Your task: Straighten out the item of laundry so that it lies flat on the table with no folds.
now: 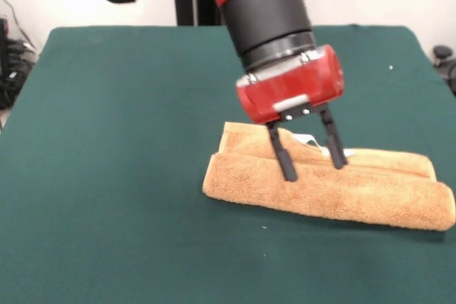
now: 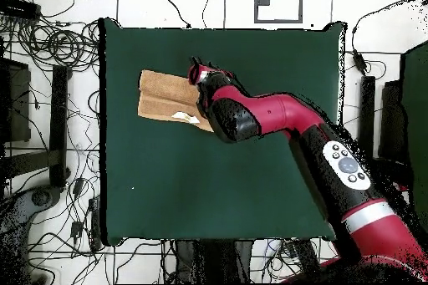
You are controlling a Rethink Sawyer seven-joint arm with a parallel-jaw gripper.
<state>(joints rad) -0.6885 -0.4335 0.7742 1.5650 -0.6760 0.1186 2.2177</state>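
The orange-tan towel lies folded into a long thick strip on the dark green table, right of centre toward the front in the front view. A small white tag shows on its back layer. My gripper stands over the towel's middle, tilted, its two black fingers spread apart with the tips above the top fold. Nothing is between them. In the overhead view the towel lies at the table's upper left, and the arm covers its right end.
The table's edges are ringed by cables and equipment on the floor. The red and black arm slants down from the top of the front view.
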